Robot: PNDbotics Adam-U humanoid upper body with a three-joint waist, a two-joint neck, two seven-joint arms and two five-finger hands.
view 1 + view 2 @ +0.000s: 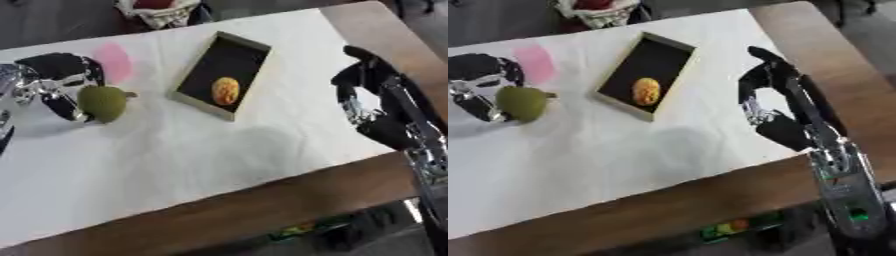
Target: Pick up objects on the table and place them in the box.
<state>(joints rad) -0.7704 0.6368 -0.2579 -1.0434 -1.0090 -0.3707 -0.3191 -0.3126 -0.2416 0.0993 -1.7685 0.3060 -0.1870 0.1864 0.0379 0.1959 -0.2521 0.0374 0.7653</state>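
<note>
A shallow box (197,93) with a black inside and a pale rim lies askew at the middle of the white cloth. An orange bumpy fruit (226,90) lies in its near end. At the left, a green spiky fruit (103,103) with a short stem sits on the cloth. My left hand (54,80) is curled round it from the left and above. A pink flat thing (115,61) lies just beyond that hand. My right hand (776,102) hovers at the cloth's right edge with fingers relaxed and nothing in it.
The white cloth (175,155) covers most of a brown wooden table (262,205); bare wood shows along the near edge and the right side. A bundle of cloth with something red (157,10) sits beyond the far edge.
</note>
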